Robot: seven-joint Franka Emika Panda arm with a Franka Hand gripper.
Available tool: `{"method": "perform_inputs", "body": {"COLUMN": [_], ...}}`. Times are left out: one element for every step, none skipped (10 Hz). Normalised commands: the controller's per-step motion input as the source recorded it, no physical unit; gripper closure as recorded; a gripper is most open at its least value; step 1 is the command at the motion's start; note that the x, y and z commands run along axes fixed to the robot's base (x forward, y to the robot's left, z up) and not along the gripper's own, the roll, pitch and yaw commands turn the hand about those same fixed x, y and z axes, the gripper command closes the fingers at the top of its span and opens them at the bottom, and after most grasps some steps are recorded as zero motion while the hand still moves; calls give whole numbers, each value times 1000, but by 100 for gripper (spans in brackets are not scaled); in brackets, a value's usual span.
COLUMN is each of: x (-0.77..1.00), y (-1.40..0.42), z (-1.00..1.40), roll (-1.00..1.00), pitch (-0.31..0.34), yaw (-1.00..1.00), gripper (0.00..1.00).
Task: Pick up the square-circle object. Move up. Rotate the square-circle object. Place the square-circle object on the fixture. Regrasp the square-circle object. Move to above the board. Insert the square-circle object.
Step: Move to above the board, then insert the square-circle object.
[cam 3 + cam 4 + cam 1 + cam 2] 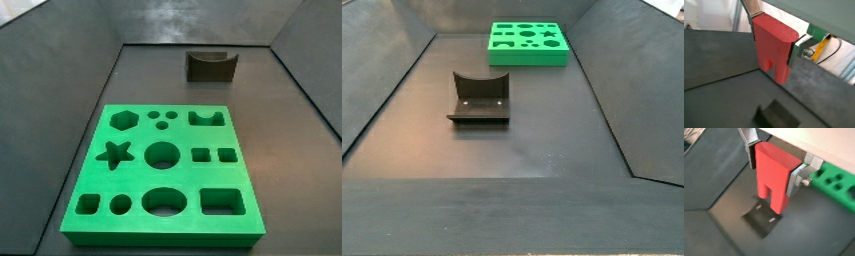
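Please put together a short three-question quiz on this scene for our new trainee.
1. True or false: the tool holds the small bright red plastic block in both wrist views.
2. What stands on the dark L-shaped fixture? A) the red block B) nothing
3. In both side views, is the tool visible above the large bright green slab with cut-out holes?

Key: 1 true; 2 B; 3 no, neither side view shows it.
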Motion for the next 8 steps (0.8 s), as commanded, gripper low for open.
{"method": "perform_inputs", "body": {"x": [-689, -712, -723, -613, -428, -210, -139, -6], "y": [-1000, -1000, -1000, -801, -539, -221, -144, -983], "z": [259, 267, 262, 202, 138, 52, 26, -1000], "roll": [-1000, -1000, -1000, -1000, -811, -502, -387, 159], "pitch": [-12, -16, -24, -24, -21, -19, -8, 99], "yaw": [-89, -86, -88, -77, -63, -31, -18, 243], "gripper": [100, 100, 100, 100, 100, 100, 100, 100]}}
